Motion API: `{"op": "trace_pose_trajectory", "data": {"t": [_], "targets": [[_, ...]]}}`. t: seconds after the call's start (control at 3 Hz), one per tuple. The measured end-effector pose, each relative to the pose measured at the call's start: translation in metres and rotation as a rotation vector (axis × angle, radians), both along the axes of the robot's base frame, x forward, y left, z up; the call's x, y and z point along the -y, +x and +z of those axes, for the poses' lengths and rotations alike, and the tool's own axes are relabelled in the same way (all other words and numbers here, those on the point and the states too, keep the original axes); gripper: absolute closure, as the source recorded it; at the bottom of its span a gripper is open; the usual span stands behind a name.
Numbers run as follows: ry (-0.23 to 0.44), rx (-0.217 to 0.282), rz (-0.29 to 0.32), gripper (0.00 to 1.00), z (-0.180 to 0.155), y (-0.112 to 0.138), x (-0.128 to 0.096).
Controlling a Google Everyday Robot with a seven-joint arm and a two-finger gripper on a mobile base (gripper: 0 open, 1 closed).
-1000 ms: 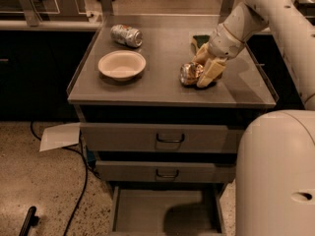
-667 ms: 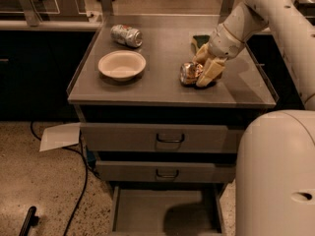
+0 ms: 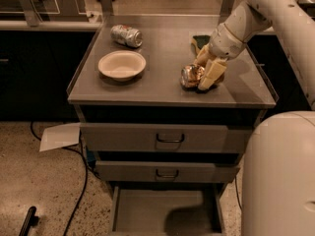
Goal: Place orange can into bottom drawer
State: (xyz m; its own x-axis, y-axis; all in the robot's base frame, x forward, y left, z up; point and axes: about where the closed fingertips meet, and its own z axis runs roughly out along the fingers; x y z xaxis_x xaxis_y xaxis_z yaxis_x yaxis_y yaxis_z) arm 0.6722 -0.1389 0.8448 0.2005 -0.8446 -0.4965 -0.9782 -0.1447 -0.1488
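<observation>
The orange can point(image 3: 189, 75) lies on its side on the grey cabinet top point(image 3: 162, 90), right of centre. My gripper point(image 3: 201, 73) reaches down from the upper right, with its pale fingers point(image 3: 211, 74) closed around the can's right end. The can rests on the surface. The bottom drawer point(image 3: 157, 211) is pulled open below the two shut upper drawers, and its flat grey floor holds nothing.
A white bowl point(image 3: 121, 64) sits left of centre and a silver-grey can point(image 3: 126, 35) lies at the back left. A dark green item point(image 3: 200, 40) lies behind the gripper. My white body point(image 3: 280, 176) fills the lower right. Paper point(image 3: 59, 135) and a cable lie on the floor at the left.
</observation>
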Motion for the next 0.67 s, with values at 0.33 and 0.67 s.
{"op": "trace_pose_trajectory", "data": {"t": [0.33, 0.67], "targets": [[0.002, -0.052, -0.092, 1.0, 0.005, -0.028, 0.008], [0.043, -0.053, -0.225, 1.0, 0.024, -0.065, 0.014]]}}
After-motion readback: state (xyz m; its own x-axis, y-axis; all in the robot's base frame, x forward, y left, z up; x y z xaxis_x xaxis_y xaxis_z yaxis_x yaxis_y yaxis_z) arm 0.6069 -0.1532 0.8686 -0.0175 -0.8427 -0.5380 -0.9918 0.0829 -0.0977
